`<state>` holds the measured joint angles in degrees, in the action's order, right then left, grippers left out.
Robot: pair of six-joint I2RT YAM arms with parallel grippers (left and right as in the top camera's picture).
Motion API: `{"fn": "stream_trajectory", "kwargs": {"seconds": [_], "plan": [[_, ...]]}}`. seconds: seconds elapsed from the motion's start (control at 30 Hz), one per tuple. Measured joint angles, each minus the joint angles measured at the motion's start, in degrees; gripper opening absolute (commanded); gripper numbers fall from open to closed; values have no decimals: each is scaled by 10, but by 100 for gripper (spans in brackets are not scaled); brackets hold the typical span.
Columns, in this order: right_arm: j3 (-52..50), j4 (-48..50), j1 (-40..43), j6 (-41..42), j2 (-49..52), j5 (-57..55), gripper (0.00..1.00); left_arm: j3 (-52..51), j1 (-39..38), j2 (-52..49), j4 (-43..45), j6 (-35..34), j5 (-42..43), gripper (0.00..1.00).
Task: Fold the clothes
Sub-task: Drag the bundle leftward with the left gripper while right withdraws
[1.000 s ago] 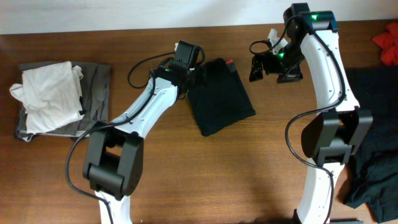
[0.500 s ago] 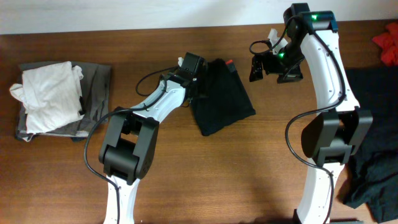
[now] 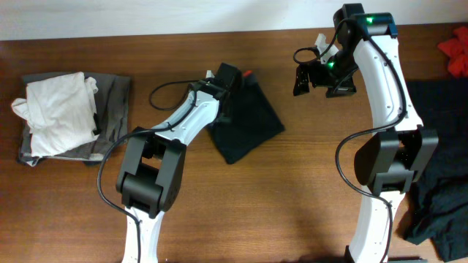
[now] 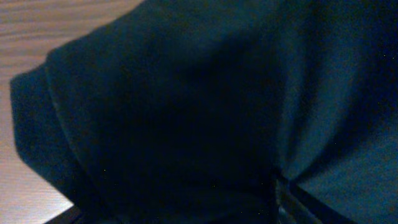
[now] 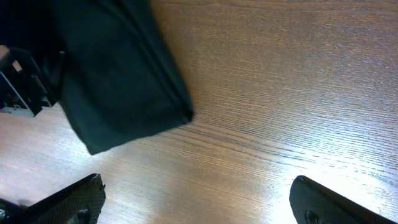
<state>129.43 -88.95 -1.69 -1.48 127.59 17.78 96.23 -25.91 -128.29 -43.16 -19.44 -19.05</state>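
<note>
Black trousers (image 3: 245, 120): folded into a compact slab just 12 o'clock of table centre. It lies skewed, long axis running 11 to 5 o'clock. Red-orange waistband edge (image 3: 248, 74) pokes out at the 12 o'clock end.
Left claw (image 3: 228, 79): on the slab's 11 o'clock corner, touching cloth. Its wrist view is mostly dark fabric, so you cannot tell how wide it stands or whether it has cloth pinched.
Right claw (image 5: 196, 186): spread fully wide with nothing in it. It hovers over bare table (image 3: 307, 183) at 2 o'clock from the slab, well apart.
Step, my read: fold looks about done. What's left is squaring up or parking the slab.
Risk 1: soft cloth in stacked layers. If you only have the top layer, any pull peels the fold open instead of moving the slab.
Risk 2: nothing pins the 5 o'clock end. A sideways drag from one corner will likely spin or shear the slab.
Risk 3: you're blind on the left wrist camera. Besides the right wrist camera, overhead is all you have, and it hides the tips too.
Risk 4: letting go with a finger under a hem could flick that corner up as you lift.
Risk 5: white garment (image 3: 58, 113) on the grey garment (image 3: 113, 95) sits at 9 o'clock. A long sweep that way could plough into it.
Fix: bring the right claw in on the 5 o'clock end before you move anything.
</note>
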Motion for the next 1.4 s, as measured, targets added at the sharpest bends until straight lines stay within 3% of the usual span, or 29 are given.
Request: {"fn": "stream_trajectory", "kwargs": {"seconds": [0.2, 0.43, 0.6, 0.83, 1.1, 1.4], "plan": [[0, 0, 0, 0, 0, 0, 99, 0, 5, 0, -30, 9, -62, 72], [0, 0, 0, 0, 0, 0, 99, 0, 27, 18, -82, 19, -75, 83], [0, 0, 0, 0, 0, 0, 99, 0, 56, 77, -83, 26, -23, 99], [0, 0, 0, 0, 0, 0, 99, 6, 111, 174, -84, 41, 96, 99], [0, 0, 0, 0, 0, 0, 99, 7, 139, 115, -69, 122, 188, 99], [0, 0, 0, 0, 0, 0, 99, 6, 137, 58, -11, 186, 203, 99]]}}
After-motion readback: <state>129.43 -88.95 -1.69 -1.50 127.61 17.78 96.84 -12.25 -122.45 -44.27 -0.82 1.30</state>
